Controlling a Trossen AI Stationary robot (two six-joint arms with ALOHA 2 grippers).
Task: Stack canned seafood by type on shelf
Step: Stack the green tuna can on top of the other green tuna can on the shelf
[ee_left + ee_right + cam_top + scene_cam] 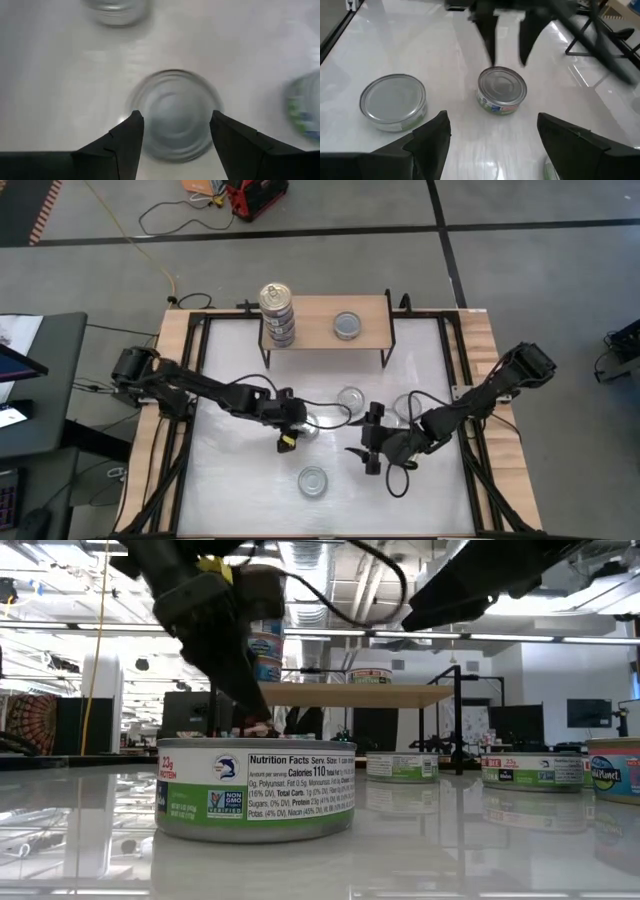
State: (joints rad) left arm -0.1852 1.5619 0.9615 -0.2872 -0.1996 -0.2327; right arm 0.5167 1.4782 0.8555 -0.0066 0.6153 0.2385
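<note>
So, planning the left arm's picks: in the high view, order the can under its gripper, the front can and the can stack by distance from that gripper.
1. Can under left gripper, mid-table.
2. Front can, table's near edge.
3. Can stack, shelf's left end.

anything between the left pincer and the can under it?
No. In the right wrist view only bare white table and air separate the left pincer, its fingers open, from the silver-topped can.

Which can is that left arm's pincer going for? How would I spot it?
Start at the wooden shelf at the table's far edge, then come forward to the left pincer, hanging open. The silver-topped can right beneath it is the one; unlike the other loose cans, it sits directly under those open fingers.
</note>
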